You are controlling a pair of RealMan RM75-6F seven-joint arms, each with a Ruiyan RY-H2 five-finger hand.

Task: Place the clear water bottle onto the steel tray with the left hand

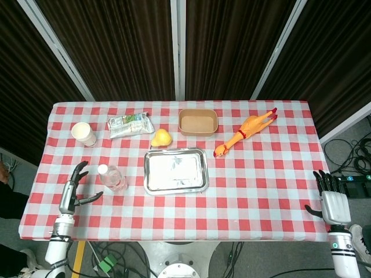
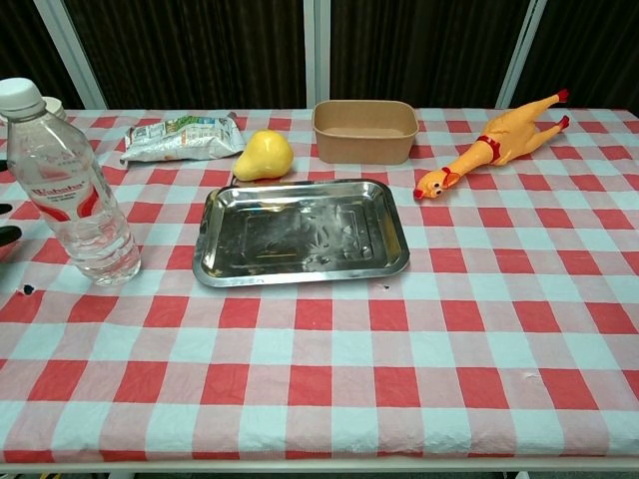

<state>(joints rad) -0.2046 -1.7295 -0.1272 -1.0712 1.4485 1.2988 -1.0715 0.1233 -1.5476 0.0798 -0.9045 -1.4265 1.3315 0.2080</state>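
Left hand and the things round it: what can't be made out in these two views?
- Left hand: chest view's left edge cuts off all but dark fingertips.
- Paper cup: in the chest view, mostly hidden behind the clear water bottle.
- Snack packet: print too small in both views.
- Bottle label: wording blurred.

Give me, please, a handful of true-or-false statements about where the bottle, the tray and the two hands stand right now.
1. The water bottle stands upright on the tablecloth, left of the steel tray. True.
2. The left hand grips the bottle. False: it is beside the bottle, fingers spread, holding nothing.
3. The tray has nothing on it. True.
4. The right hand rests on the rubber chicken. False: it hangs off the table's near right corner, far from the chicken.
5. The yellow pear lies inside the brown box. False: it lies on the cloth just behind the tray.
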